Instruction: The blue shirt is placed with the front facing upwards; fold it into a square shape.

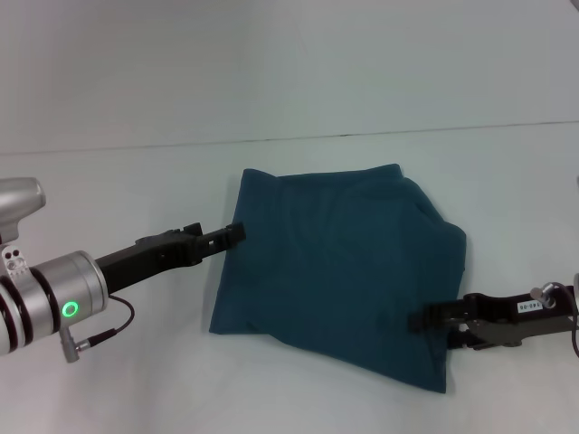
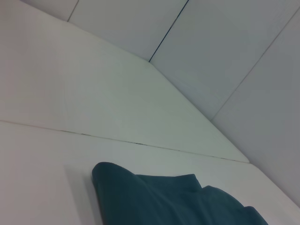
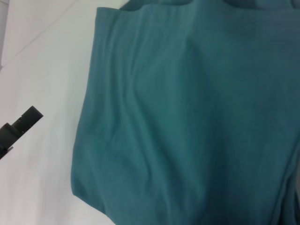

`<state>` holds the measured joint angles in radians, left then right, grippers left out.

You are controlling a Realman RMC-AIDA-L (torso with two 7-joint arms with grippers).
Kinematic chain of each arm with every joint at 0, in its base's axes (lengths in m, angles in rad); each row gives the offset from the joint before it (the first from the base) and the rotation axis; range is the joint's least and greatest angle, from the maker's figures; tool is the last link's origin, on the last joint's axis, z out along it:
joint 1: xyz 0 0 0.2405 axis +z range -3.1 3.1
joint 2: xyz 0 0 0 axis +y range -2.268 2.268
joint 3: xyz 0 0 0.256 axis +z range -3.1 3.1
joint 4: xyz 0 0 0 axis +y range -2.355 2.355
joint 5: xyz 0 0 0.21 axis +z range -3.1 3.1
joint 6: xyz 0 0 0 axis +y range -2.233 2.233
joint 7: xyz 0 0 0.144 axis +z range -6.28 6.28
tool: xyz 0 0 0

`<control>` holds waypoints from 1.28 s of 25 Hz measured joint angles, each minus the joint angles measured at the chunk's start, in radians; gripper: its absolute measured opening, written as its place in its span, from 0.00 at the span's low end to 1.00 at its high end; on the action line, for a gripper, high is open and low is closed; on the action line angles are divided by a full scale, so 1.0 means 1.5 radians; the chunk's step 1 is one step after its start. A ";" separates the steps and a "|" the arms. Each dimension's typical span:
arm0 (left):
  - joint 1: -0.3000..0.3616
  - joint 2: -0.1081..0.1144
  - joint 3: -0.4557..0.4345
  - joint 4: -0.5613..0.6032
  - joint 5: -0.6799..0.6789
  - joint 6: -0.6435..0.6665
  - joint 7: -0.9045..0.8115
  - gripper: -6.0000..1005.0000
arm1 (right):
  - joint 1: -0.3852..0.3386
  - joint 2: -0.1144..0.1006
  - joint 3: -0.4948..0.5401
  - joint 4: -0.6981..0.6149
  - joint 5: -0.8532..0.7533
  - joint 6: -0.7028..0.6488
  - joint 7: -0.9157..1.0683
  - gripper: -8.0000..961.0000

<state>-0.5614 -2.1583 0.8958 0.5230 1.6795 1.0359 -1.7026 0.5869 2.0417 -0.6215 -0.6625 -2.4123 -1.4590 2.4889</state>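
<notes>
Head view: the dark teal-blue cotton shirt [image 1: 339, 271] lies folded roughly square on the white table [image 1: 136, 380]. Left gripper [image 1: 237, 233] is at its left edge, right gripper [image 1: 418, 319] at its right. Both grippers' jaws are wide open.

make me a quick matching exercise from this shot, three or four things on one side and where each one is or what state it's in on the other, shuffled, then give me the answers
Things:
1. blue shirt
2. left gripper
3. right gripper
4. table

Places or states:
A. white surface under everything
B. at the shirt's left edge, near its far corner
C. over the shirt's near right part
D. folded into a rough square, plain side up

Pairs: 1-D, 2-B, 3-C, 4-A
</notes>
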 joint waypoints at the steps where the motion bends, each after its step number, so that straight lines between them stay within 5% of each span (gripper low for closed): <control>1: 0.000 0.000 0.000 0.000 0.000 0.000 0.000 0.91 | 0.002 0.000 0.000 0.000 0.001 0.000 0.000 0.92; 32: 0.003 -0.001 0.000 0.000 0.000 -0.001 0.002 0.91 | -0.024 -0.007 0.000 -0.007 0.036 -0.019 -0.015 0.92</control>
<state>-0.5568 -2.1598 0.8958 0.5225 1.6795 1.0338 -1.6995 0.5508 2.0310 -0.6212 -0.6722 -2.3576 -1.4872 2.4659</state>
